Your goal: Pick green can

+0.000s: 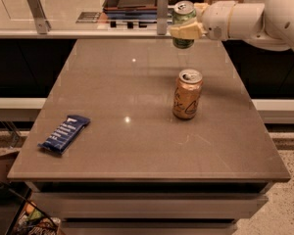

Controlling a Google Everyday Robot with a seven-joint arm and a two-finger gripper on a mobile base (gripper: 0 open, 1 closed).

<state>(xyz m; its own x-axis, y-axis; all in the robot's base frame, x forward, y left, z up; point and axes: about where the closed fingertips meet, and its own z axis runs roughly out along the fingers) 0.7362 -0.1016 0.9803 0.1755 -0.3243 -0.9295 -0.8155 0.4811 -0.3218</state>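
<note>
Clearly, our end effector (pixel 185 32) is clamped around the green can (pixel 184 14), holding it upright above the worktop's (pixel 137 131) far edge. We should lift straight and steadily, well clear of the orange-gold can (pixel 187 94).

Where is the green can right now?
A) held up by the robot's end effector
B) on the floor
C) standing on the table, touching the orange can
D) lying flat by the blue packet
A: the end effector is shut on the green can and holds it upright above the far side of the table, well apart from the orange can standing on the tabletop.
</note>
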